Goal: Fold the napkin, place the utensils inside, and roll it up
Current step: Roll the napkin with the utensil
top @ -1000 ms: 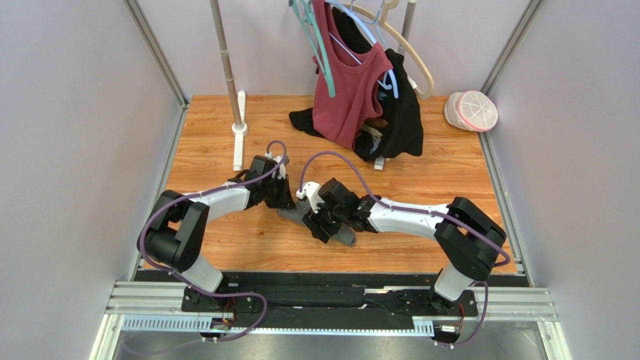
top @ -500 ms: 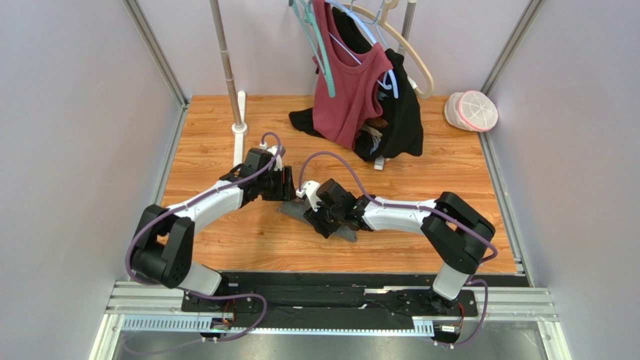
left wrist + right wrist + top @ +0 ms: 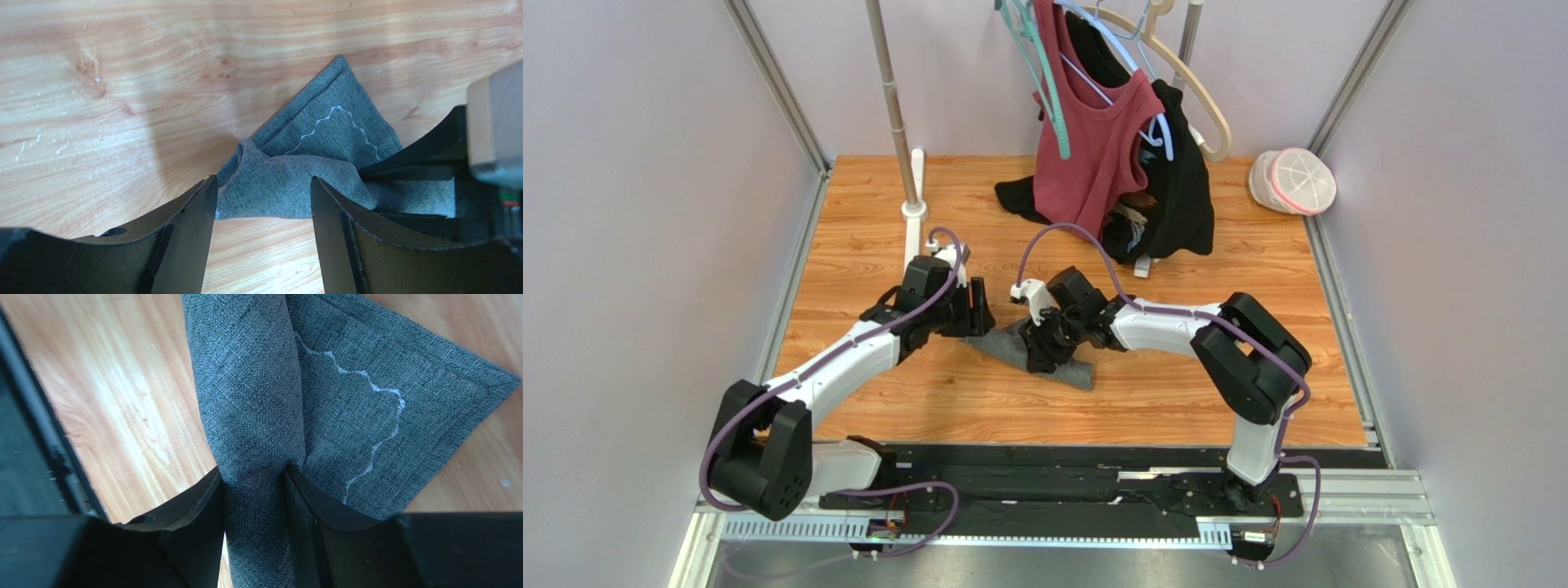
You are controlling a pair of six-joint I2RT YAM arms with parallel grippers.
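Well on the near side of the maroon top (image 3: 1090, 153), the napkin (image 3: 1078, 370) lies as a half-made roll, one stitched corner not yet wound in. My right gripper (image 3: 253, 478) is clenched on the rolled part. Nearer the top, the left gripper (image 3: 264, 191) stands released, cloth lying below its jaws. I can't see the spoon; presumably it's inside. I'd pinch firmly and turn evenly, winding the corner in tight.

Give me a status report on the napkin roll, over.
Left pincer open at napkin end. Right pincer pinching the rolled fold. Napkin partly rolled on table; spoon not visible. Nothing blocking.
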